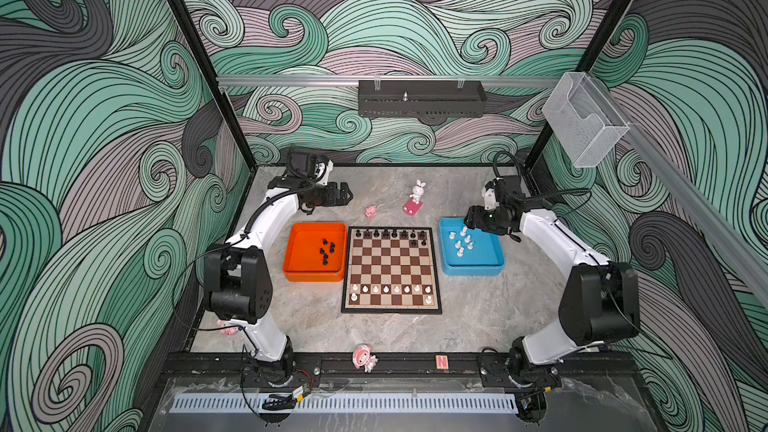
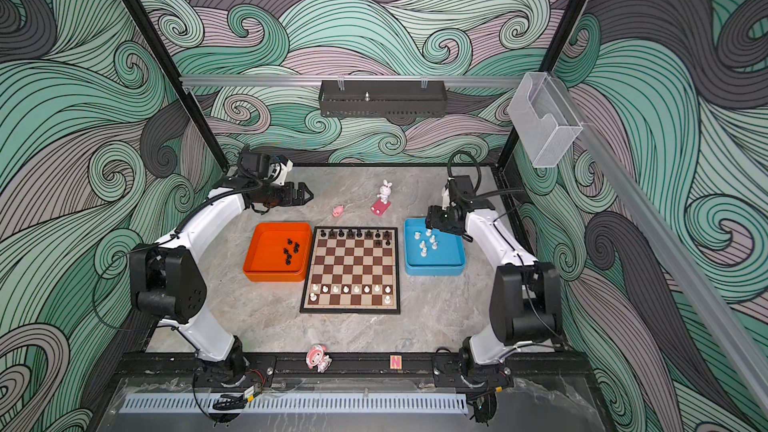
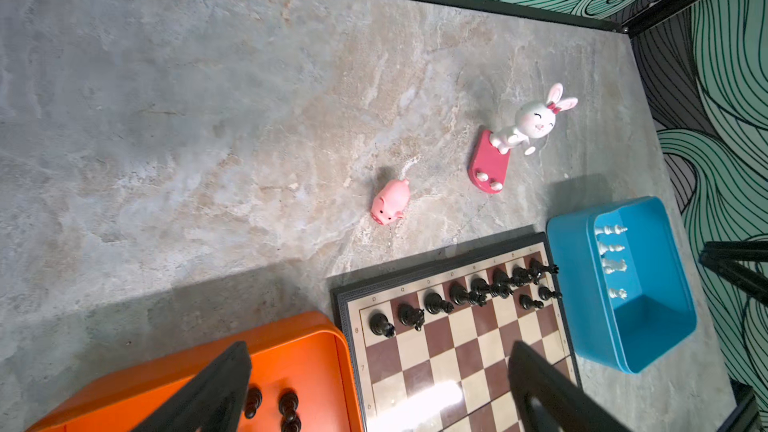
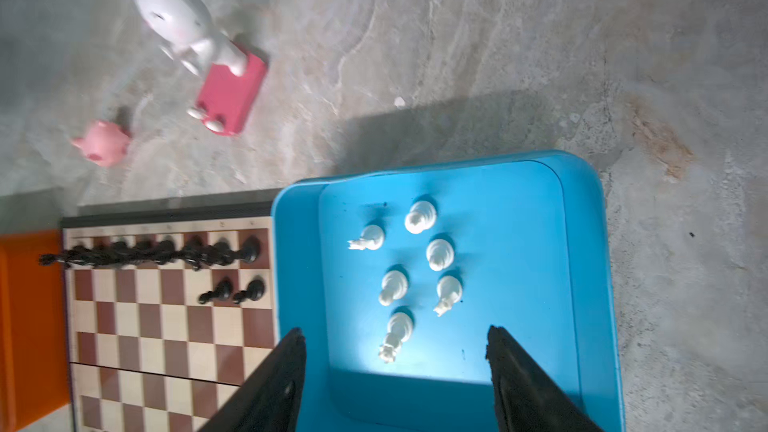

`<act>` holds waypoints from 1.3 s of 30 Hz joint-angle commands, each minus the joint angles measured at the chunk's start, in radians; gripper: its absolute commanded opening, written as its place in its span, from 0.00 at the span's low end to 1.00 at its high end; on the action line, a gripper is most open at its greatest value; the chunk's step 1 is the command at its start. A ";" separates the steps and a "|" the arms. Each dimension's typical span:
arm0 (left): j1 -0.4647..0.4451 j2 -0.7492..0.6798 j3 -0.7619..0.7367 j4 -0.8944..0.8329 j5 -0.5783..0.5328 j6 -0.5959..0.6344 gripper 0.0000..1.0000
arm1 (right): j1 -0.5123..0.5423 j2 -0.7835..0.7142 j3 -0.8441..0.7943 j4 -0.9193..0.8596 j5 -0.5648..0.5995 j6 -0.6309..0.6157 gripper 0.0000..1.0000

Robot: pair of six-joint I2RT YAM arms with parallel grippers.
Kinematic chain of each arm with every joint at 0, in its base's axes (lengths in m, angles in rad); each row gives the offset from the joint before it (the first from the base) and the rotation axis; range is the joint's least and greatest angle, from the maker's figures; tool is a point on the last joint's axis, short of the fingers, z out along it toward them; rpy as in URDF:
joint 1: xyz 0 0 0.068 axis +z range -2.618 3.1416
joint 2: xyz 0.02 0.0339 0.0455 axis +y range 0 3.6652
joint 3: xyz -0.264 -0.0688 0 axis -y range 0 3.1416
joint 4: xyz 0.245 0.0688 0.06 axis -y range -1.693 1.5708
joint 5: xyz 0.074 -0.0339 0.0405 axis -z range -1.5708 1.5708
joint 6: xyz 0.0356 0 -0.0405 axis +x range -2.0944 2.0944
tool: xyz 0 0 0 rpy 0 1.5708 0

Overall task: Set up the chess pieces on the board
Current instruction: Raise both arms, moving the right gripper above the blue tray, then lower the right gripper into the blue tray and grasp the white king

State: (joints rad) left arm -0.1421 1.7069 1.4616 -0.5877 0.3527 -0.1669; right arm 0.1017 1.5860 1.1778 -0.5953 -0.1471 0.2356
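Chess pieces (image 4: 439, 254), white, staged in blue tray (image 4: 584, 263) by board's (image 4: 166, 326) right edge; right gripper (image 4: 395, 331) above them, jaws apart and empty, likely lining up a pick.

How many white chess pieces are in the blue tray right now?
6 white chess pieces, loosely clustered on the floor of the blue tray, toward the side nearest the board. None looks hidden in the right wrist view.
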 commanded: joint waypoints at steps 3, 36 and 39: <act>-0.030 0.022 0.060 -0.073 0.061 -0.007 0.99 | 0.001 0.058 0.051 -0.033 0.056 0.011 0.60; -0.029 0.044 0.086 -0.098 0.099 -0.003 0.99 | 0.046 0.314 0.217 -0.057 0.163 0.072 0.52; -0.028 0.046 0.088 -0.099 0.097 -0.004 0.99 | 0.047 0.325 0.222 -0.060 0.159 0.077 0.50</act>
State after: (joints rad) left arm -0.1715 1.7386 1.5089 -0.6598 0.4343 -0.1699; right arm 0.1467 1.8957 1.3800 -0.6224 -0.0151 0.2939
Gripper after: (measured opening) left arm 0.987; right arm 0.507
